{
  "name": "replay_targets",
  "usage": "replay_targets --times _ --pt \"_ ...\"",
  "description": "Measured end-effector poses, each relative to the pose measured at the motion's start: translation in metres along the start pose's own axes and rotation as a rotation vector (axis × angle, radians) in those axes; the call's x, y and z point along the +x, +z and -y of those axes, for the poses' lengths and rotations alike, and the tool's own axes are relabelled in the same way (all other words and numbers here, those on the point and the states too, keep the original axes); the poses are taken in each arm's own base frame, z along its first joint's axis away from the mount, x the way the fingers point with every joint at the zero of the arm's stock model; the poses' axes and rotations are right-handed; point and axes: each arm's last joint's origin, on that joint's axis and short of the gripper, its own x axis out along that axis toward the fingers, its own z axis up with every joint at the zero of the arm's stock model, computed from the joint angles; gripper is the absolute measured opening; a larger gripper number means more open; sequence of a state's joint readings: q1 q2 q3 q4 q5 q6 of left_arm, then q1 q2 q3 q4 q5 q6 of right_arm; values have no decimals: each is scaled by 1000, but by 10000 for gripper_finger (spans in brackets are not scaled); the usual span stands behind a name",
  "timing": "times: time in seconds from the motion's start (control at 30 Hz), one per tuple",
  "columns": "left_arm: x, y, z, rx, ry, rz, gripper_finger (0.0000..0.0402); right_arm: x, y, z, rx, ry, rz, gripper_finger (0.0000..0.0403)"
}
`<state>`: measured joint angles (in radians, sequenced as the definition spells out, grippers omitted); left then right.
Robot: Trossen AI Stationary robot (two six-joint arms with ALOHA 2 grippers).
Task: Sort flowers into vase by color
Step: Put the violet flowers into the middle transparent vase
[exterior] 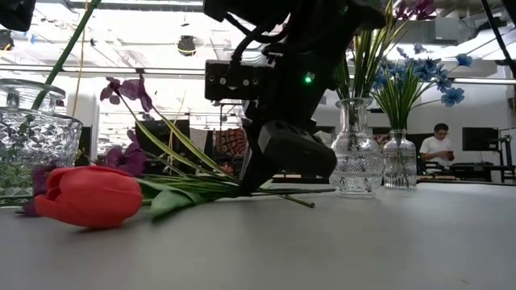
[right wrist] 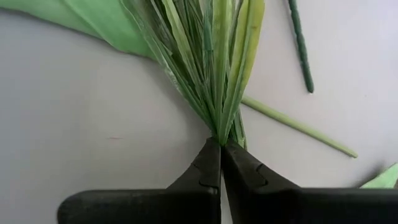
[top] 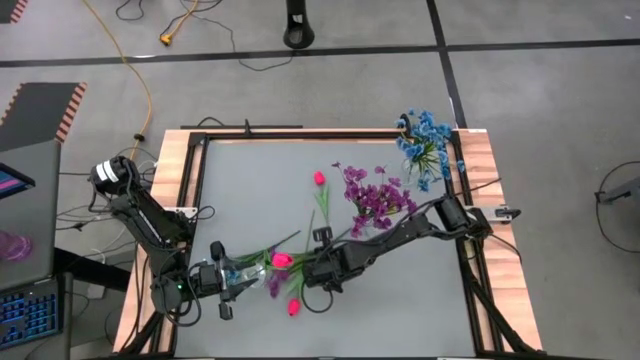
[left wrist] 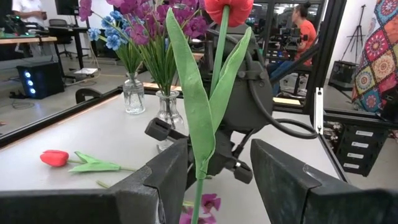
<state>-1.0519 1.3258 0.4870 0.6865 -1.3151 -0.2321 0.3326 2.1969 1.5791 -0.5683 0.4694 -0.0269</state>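
Two end effectors, right end effector (right wrist: 221,149) pinching sprig (right wrist: 214,68)

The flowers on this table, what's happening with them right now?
Both arms are sorting. The right gripper has its jaws shut on a purple sprig's grassy stem base on the table. The left gripper, jaws apart, has a red tulip upright between them. Blue flowers and purple flowers already fill two vases; two more tulips lie loose.
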Motion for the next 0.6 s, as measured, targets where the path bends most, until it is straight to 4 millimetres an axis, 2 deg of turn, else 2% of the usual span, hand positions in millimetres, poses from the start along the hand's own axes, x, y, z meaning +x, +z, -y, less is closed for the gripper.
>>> replay_targets --times 0.6 --pt "0 0 0 0 0 0 164 -16 1 -31 -63 29 34 34"
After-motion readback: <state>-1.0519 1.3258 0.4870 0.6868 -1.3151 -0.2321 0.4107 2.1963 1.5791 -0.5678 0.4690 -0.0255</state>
